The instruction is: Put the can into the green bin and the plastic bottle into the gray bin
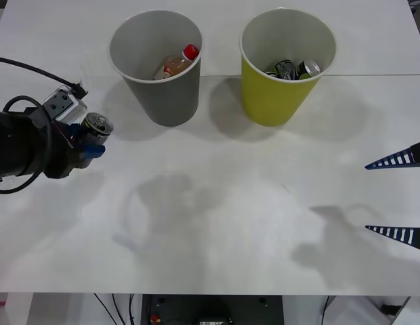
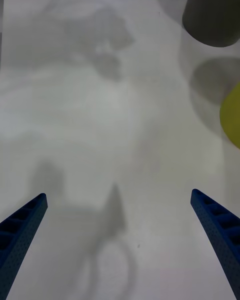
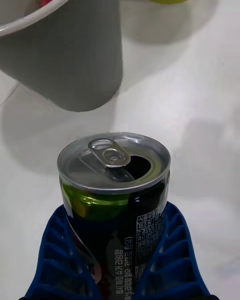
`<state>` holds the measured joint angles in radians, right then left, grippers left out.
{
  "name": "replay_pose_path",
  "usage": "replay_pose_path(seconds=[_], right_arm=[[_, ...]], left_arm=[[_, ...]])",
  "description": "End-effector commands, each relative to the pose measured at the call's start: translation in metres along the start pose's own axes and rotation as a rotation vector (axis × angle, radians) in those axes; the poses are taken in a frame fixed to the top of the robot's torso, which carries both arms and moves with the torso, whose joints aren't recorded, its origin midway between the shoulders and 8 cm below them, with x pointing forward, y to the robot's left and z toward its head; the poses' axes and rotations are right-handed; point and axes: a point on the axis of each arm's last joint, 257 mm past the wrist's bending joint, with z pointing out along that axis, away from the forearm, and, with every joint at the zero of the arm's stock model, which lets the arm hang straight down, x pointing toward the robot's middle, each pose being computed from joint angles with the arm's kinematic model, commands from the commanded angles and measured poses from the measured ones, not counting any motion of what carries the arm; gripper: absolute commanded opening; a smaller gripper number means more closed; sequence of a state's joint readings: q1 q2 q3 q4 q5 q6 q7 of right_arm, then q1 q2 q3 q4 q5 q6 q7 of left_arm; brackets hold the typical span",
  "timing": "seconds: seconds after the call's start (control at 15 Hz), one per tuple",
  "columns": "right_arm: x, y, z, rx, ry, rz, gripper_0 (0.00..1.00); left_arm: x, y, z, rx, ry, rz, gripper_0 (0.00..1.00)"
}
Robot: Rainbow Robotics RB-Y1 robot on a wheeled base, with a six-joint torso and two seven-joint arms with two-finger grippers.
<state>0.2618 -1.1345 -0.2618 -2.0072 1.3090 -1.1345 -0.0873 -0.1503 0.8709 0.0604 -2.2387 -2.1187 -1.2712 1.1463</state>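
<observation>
My left gripper (image 1: 93, 139) is clamped around the can (image 3: 116, 190), which sits upright with its opened top showing, off to the left of the gray bin (image 1: 166, 95) and above the table (image 1: 217, 223). The plastic bottle (image 1: 177, 63) lies tilted inside the gray bin. The green bin (image 1: 274, 98) stands just to the right of the gray bin, with other cans (image 1: 291, 69) inside. My right gripper (image 1: 400, 196) hangs spread wide, well right of it.
</observation>
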Motion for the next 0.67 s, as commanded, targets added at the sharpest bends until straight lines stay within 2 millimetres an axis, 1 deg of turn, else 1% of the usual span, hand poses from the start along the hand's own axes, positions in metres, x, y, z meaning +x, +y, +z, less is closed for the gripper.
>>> replay_pose_path(seconds=[0.07, 0.2, 0.27, 0.4, 0.53, 0.67], right_arm=[[0.000, 0.000, 0.000, 0.000, 0.000, 0.000, 1.00], [0.000, 0.000, 0.000, 0.000, 0.000, 0.000, 1.00], [0.000, 0.000, 0.000, 0.000, 0.000, 0.000, 1.00], [0.000, 0.000, 0.000, 0.000, 0.000, 0.000, 1.00], [0.000, 0.000, 0.000, 0.000, 0.000, 0.000, 1.00], [0.000, 0.000, 0.000, 0.000, 0.000, 0.000, 1.00]], left_arm=[[-0.029, -0.012, -0.018, 0.078, -0.001, 0.074, 0.00], [-0.055, -0.011, -0.038, 0.113, 0.008, 0.135, 0.00], [-0.062, -0.008, -0.043, 0.111, 0.020, 0.155, 0.00], [-0.094, 0.001, -0.046, 0.110, -0.041, 0.152, 0.00], [-0.126, 0.017, -0.048, 0.100, -0.101, 0.128, 0.00], [-0.143, 0.031, -0.045, 0.109, -0.131, 0.081, 0.00]])
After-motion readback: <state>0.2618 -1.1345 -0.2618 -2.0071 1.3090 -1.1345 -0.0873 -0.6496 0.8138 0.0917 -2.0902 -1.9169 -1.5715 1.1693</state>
